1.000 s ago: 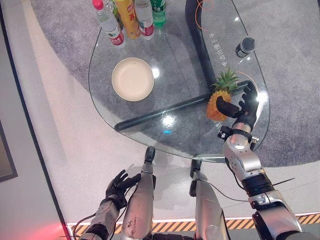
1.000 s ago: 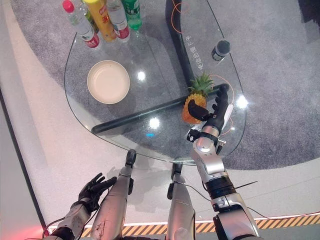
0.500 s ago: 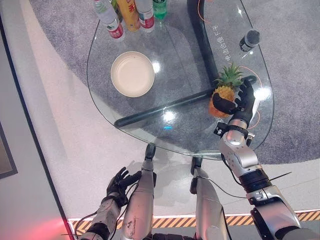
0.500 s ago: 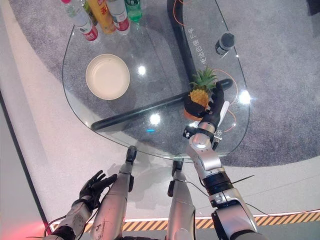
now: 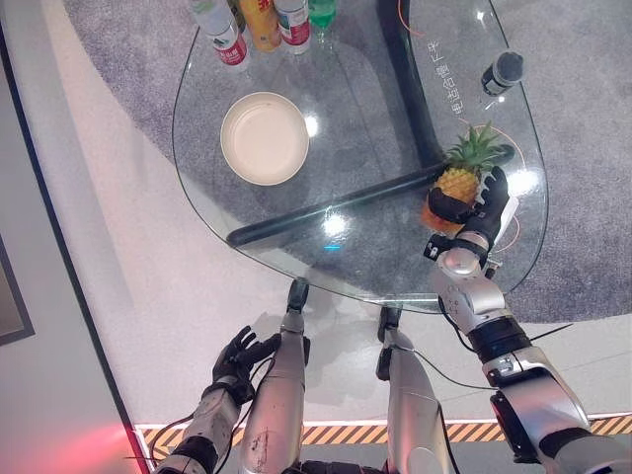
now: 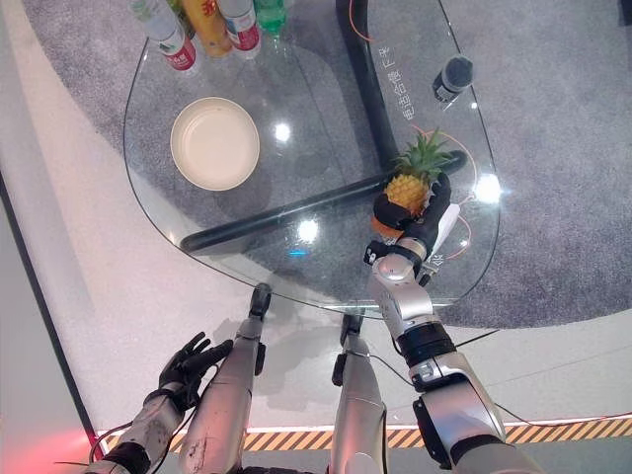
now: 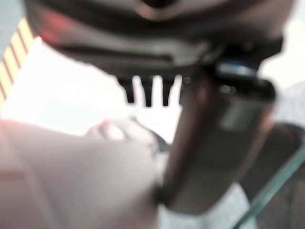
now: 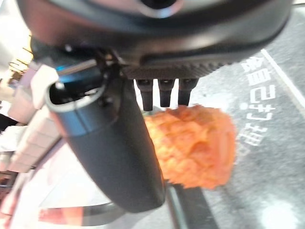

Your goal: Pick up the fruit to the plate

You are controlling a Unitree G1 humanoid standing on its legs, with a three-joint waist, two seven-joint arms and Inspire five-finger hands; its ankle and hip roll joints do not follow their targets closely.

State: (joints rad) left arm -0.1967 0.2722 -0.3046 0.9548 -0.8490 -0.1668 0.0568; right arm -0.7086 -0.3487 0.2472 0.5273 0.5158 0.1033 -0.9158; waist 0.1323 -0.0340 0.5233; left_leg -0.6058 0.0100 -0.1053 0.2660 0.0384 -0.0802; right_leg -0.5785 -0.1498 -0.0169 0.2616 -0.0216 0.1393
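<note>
The right hand [image 5: 472, 207] is open around the pineapple [image 5: 456, 184]: the thumb wraps across the lower front of the fruit and the fingers curl behind its right side. The fruit stands roughly upright in that open hand, its green crown leaning toward 1 o'clock. In the right wrist view the orange body of the pineapple [image 8: 194, 145] lies directly against the thumb and just past the fingers, with no gap visible between them. Whether the base of the fruit still rests on the glass or is clear of it cannot be determined.

The pineapple sits near the right edge of the glass table [image 5: 355, 267], at about 3 o'clock from the table's centre. The dark bar [image 5: 336, 208] under the glass runs from the fruit toward 8 o'clock.

The plate [image 5: 265, 138] is cream-coloured and lies at about 10 o'clock from the table's centre, well apart from the fruit and the right hand.

A group of bottles [image 5: 259, 20] stands at the far edge of the table, at about 12 o'clock from the plate. A small dark bottle [image 5: 502, 71] stands alone at about 1 o'clock from the pineapple, apart from it.

The left hand [image 5: 237, 360] hangs below the near edge of the table, over the pale floor, fingers spread and loosely relaxed, holding nothing.
</note>
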